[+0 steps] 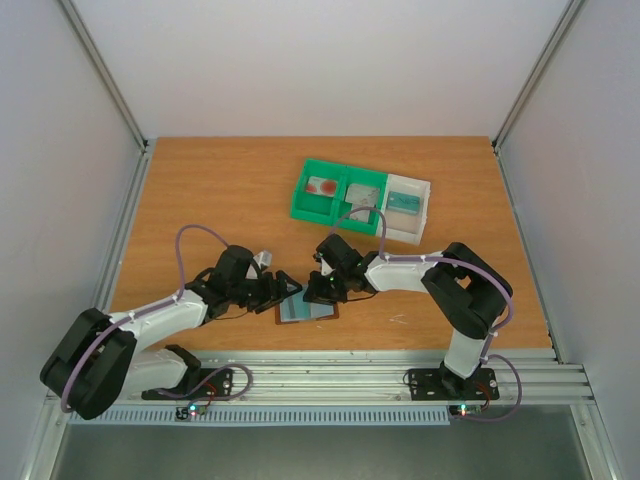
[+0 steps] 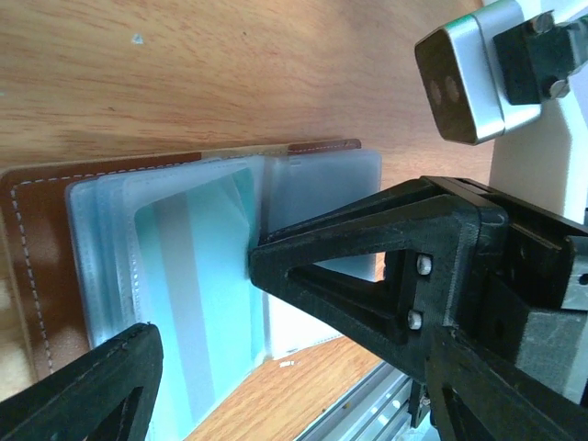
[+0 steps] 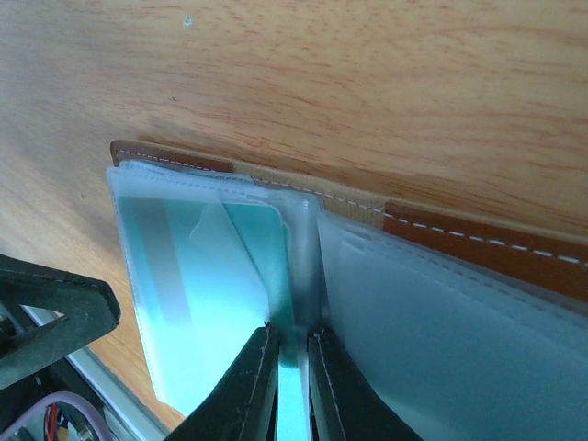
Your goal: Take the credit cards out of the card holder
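Observation:
The brown card holder (image 1: pixel 308 312) lies open on the table between both grippers, its pale clear sleeves fanned out. It also shows in the left wrist view (image 2: pixel 23 230) and in the right wrist view (image 3: pixel 478 241). A teal card with a grey stripe (image 2: pixel 197 276) sits in a sleeve. My right gripper (image 1: pixel 318 293) (image 3: pixel 292 342) is shut at the fold on the edge of a teal card (image 3: pixel 296 390) standing between the sleeves. My left gripper (image 1: pixel 288 290) (image 2: pixel 204 303) is open over the sleeves, and both fingertips are clear of them.
A green-and-white compartment tray (image 1: pixel 300 205) stands behind the holder, with a reddish card (image 1: pixel 322 187), a grey one (image 1: pixel 363 192) and a teal one (image 1: pixel 405 201) in it. The table's metal front rail (image 1: pixel 400 375) runs just near the holder.

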`<action>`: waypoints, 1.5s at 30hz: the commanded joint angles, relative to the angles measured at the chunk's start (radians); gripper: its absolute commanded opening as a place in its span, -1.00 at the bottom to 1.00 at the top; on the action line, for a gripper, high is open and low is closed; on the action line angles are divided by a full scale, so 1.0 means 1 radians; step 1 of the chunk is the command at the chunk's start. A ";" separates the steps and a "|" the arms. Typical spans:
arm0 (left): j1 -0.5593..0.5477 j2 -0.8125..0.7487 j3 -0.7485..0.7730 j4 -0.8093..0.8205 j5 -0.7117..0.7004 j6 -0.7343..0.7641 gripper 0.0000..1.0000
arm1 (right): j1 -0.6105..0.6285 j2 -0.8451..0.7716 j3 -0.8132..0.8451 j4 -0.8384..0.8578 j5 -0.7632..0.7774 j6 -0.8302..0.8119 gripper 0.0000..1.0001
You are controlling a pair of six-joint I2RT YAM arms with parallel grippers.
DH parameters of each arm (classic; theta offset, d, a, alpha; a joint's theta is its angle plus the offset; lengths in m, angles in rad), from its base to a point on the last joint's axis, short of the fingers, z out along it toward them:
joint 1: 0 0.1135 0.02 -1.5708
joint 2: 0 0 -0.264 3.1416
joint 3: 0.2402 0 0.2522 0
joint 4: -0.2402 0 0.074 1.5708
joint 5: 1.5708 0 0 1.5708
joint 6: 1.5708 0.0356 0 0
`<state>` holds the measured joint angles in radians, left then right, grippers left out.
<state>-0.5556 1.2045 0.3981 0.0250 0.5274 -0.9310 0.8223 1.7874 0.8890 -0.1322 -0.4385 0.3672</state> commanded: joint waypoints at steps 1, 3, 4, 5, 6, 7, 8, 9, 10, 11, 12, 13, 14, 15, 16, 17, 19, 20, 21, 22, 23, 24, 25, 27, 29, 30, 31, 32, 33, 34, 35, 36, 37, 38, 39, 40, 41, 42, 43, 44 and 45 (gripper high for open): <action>0.002 0.002 0.016 -0.011 -0.024 0.036 0.58 | 0.014 0.024 -0.025 -0.028 0.027 0.012 -0.75; 0.002 0.001 0.016 -0.015 -0.030 0.037 0.59 | 0.013 0.026 -0.026 -0.027 0.027 0.013 -0.76; 0.002 0.000 0.016 -0.017 -0.031 0.039 0.59 | 0.014 0.029 -0.028 -0.027 0.026 0.013 -0.76; 0.002 0.001 0.015 -0.017 -0.032 0.040 0.59 | 0.014 0.029 -0.030 -0.025 0.026 0.014 -0.76; 0.002 0.002 0.014 -0.017 -0.032 0.041 0.60 | 0.014 0.027 -0.031 -0.023 0.026 0.016 -0.76; 0.002 0.005 0.015 -0.017 -0.032 0.042 0.60 | 0.014 0.027 -0.033 -0.021 0.026 0.016 -0.76; 0.002 0.006 0.014 -0.016 -0.030 0.043 0.60 | 0.014 0.026 -0.033 -0.021 0.026 0.016 -0.76; 0.002 0.010 0.014 -0.013 -0.030 0.043 0.60 | 0.014 0.023 -0.033 -0.022 0.026 0.016 -0.76; 0.002 0.014 0.014 -0.012 -0.028 0.043 0.60 | 0.014 0.024 -0.032 -0.021 0.026 0.017 -0.76; 0.002 0.016 0.014 -0.009 -0.028 0.043 0.60 | 0.015 0.023 -0.032 -0.022 0.027 0.018 -0.76; 0.002 0.020 0.014 -0.007 -0.027 0.043 0.60 | 0.014 0.021 -0.032 -0.023 0.026 0.018 -0.76; 0.002 0.023 0.014 -0.003 -0.024 0.041 0.60 | 0.014 0.021 -0.030 -0.023 0.025 0.018 -0.76; 0.002 0.025 0.015 -0.001 -0.022 0.041 0.60 | 0.014 0.021 -0.030 -0.023 0.026 0.017 -0.76; 0.002 0.027 0.015 0.002 -0.021 0.040 0.60 | 0.014 0.021 -0.030 -0.023 0.025 0.017 -0.76; 0.002 0.027 0.015 0.004 -0.019 0.040 0.60 | 0.013 0.021 -0.029 -0.023 0.025 0.018 -0.76; 0.002 0.028 0.013 0.007 -0.018 0.039 0.60 | 0.014 0.021 -0.030 -0.023 0.024 0.018 -0.76; 0.002 0.030 0.012 0.012 -0.016 0.037 0.60 | 0.014 0.020 -0.031 -0.020 0.023 0.020 -0.76; 0.002 0.032 0.011 0.016 -0.012 0.035 0.60 | 0.014 0.022 -0.032 -0.020 0.022 0.020 -0.76; 0.002 0.032 0.011 0.019 -0.009 0.034 0.60 | 0.014 0.022 -0.032 -0.019 0.022 0.020 -0.76; 0.002 0.033 0.011 0.023 -0.005 0.033 0.59 | 0.014 0.024 -0.032 -0.018 0.022 0.021 -0.77; 0.002 0.033 0.011 0.026 -0.002 0.030 0.59 | 0.014 0.025 -0.032 -0.018 0.022 0.021 -0.77; 0.002 0.032 0.012 0.029 0.001 0.028 0.58 | 0.015 0.026 -0.032 -0.017 0.023 0.021 -0.77; 0.002 0.031 0.013 0.031 0.004 0.026 0.58 | 0.013 0.026 -0.033 -0.014 0.020 0.022 -0.77; 0.002 0.029 0.014 0.035 0.009 0.023 0.56 | 0.014 0.026 -0.036 -0.011 0.020 0.025 -0.77; 0.002 0.030 0.013 0.041 0.015 0.020 0.53 | 0.014 0.027 -0.036 -0.009 0.018 0.025 -0.77; 0.002 0.030 0.012 0.045 0.019 0.016 0.52 | 0.014 0.027 -0.036 -0.008 0.019 0.026 -0.77; 0.002 0.030 0.010 0.052 0.023 0.013 0.51 | 0.013 0.027 -0.038 -0.004 0.018 0.028 -0.77; 0.002 0.030 0.010 0.058 0.027 0.009 0.48 | 0.014 0.028 -0.040 0.000 0.017 0.031 -0.77; 0.002 0.030 0.009 0.062 0.032 0.003 0.46 | 0.014 0.029 -0.043 0.006 0.015 0.034 -0.77; 0.002 0.029 0.009 0.067 0.036 0.000 0.43 | 0.014 0.029 -0.046 0.013 0.012 0.038 -0.77; 0.002 0.029 0.011 0.070 0.039 -0.003 0.41 | 0.014 0.028 -0.048 0.017 0.011 0.040 -0.77; 0.002 0.027 0.011 0.070 0.039 -0.003 0.40 | 0.014 0.029 -0.050 0.020 0.010 0.042 -0.77; 0.002 0.027 0.011 0.071 0.039 -0.005 0.39 | 0.014 0.029 -0.050 0.023 0.009 0.045 -0.77; 0.002 0.027 0.011 0.071 0.040 -0.005 0.37 | 0.014 0.029 -0.051 0.025 0.008 0.046 -0.77; 0.002 0.027 0.012 0.073 0.041 -0.005 0.36 | 0.014 0.028 -0.053 0.026 0.007 0.046 -0.78; 0.002 0.028 0.011 0.074 0.042 -0.006 0.34 | 0.014 0.027 -0.053 0.028 0.007 0.047 -0.78; 0.002 0.028 0.011 0.074 0.043 -0.007 0.33 | 0.014 0.027 -0.055 0.029 0.007 0.047 -0.78; 0.002 0.029 0.010 0.075 0.043 -0.008 0.32 | 0.014 0.026 -0.057 0.032 0.008 0.050 -0.78; 0.002 0.030 0.011 0.074 0.043 -0.008 0.31 | 0.014 0.025 -0.059 0.034 0.008 0.051 -0.78; 0.002 0.031 0.010 0.074 0.042 -0.008 0.31 | 0.014 0.025 -0.061 0.039 0.007 0.054 -0.78; 0.002 0.033 0.010 0.076 0.042 -0.008 0.30 | 0.014 0.025 -0.064 0.045 0.007 0.057 -0.78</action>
<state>-0.5556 1.2301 0.3981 0.0429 0.5571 -0.9371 0.8223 1.7874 0.8600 -0.0658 -0.4522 0.4072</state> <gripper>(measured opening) 0.656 0.112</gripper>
